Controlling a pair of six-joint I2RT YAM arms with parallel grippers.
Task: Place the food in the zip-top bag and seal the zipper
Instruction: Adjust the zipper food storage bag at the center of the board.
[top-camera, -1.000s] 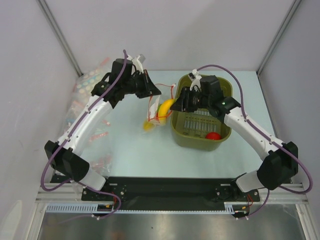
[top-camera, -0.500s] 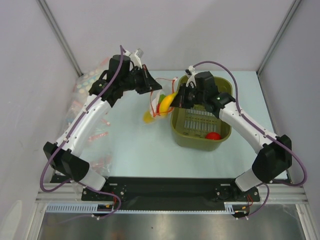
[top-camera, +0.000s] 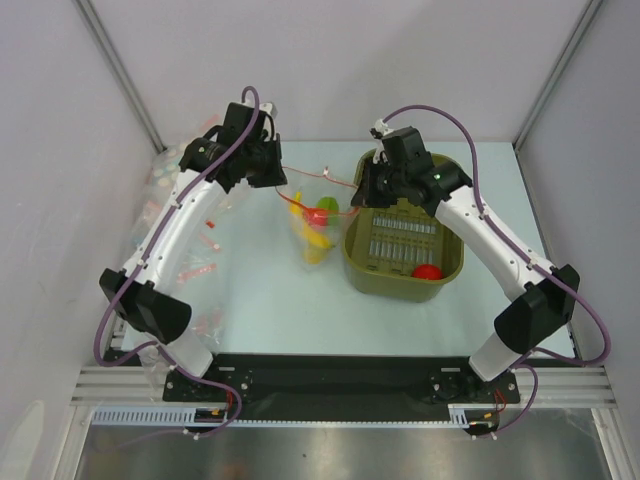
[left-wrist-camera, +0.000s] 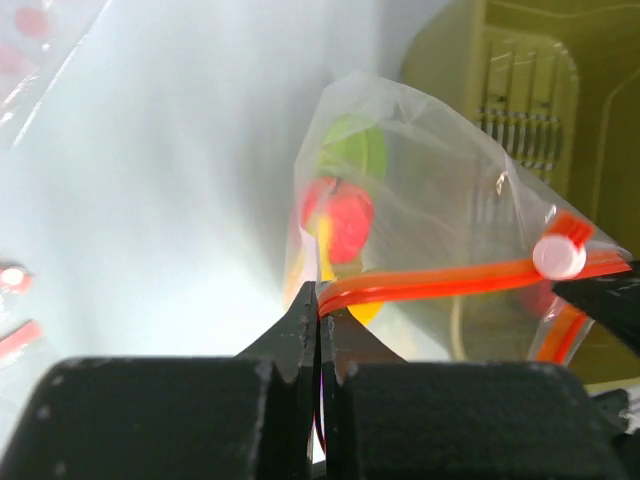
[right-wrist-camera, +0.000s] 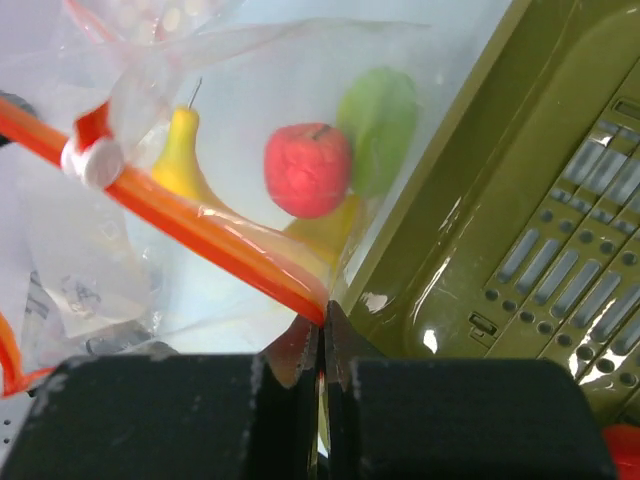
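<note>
The clear zip-top bag (top-camera: 313, 220) hangs above the table between my two grippers, its orange-red zipper (top-camera: 318, 178) stretched taut. Inside it are a yellow banana (top-camera: 315, 240), one red round fruit (top-camera: 318, 214) and a small green piece (top-camera: 328, 206). My left gripper (top-camera: 279, 172) is shut on the zipper's left end (left-wrist-camera: 340, 296). My right gripper (top-camera: 362, 190) is shut on its right end (right-wrist-camera: 305, 305). A white slider (right-wrist-camera: 92, 160) sits on the strip and also shows in the left wrist view (left-wrist-camera: 558, 256). A second red fruit (top-camera: 426, 271) lies in the olive-green basket (top-camera: 450, 255).
The basket stands right of the bag, close under my right gripper. Other clear bags with pink strips and pale dots (top-camera: 190, 268) lie along the left side of the table, under the left arm. Grey walls close in left, back and right.
Both grippers moved apart and pulled the zipper straight between them. The bag sank lower and now hangs with the banana fully inside it. The left arm shifted left.
</note>
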